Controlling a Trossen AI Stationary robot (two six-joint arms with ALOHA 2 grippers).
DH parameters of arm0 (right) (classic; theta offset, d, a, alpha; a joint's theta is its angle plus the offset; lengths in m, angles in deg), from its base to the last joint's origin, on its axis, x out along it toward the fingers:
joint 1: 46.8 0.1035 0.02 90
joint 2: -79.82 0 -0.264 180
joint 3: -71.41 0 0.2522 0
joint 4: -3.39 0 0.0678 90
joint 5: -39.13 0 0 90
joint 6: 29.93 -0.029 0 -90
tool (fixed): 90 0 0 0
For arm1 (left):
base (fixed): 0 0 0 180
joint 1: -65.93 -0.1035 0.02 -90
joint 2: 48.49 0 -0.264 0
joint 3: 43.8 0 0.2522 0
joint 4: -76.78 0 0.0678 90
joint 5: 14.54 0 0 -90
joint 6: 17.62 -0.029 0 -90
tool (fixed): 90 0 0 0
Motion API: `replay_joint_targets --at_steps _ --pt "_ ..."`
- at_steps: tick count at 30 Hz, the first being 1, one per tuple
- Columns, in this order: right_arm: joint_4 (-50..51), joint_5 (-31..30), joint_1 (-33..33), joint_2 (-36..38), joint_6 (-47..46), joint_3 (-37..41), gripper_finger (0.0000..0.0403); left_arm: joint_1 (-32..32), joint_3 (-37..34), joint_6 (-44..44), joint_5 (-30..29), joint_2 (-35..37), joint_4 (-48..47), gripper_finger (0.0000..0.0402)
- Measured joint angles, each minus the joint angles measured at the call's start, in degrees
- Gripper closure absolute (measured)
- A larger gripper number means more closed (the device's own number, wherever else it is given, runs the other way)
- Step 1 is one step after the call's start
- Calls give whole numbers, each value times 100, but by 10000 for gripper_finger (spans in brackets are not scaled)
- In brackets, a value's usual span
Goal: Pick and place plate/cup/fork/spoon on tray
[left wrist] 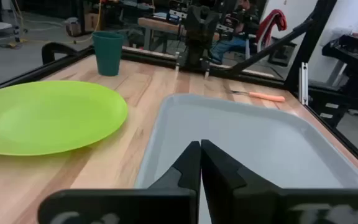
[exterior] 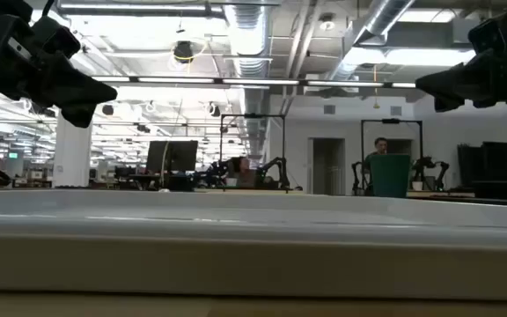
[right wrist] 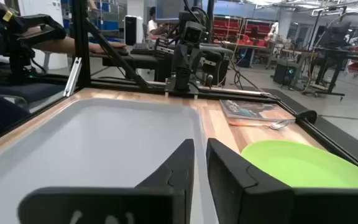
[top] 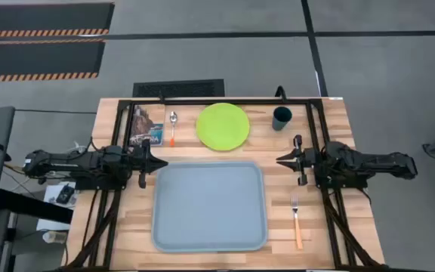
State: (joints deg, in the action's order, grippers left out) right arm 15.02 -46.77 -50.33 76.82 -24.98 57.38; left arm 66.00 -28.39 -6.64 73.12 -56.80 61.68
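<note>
In the low view the tray rim hides the plate, fork and spoon; only the cup shows.

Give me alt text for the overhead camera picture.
An empty light blue-grey rectangular tray lies on a wooden table between the left gripper and right gripper. Beyond it sit a lime-green plate, teal cup and orange-handled spoon; an orange-handled fork lies right.

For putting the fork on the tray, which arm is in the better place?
The right arm. The fork lies on the table on the right side of the tray, just below the right tool. The left tool waits across the tray, far from it.
</note>
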Motion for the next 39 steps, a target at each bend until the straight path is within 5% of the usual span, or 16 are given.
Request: replay_joint_targets --at_steps 39 --pt "-48 -106 0 1 142 0 331 0 0 0 -1 0 0 401"
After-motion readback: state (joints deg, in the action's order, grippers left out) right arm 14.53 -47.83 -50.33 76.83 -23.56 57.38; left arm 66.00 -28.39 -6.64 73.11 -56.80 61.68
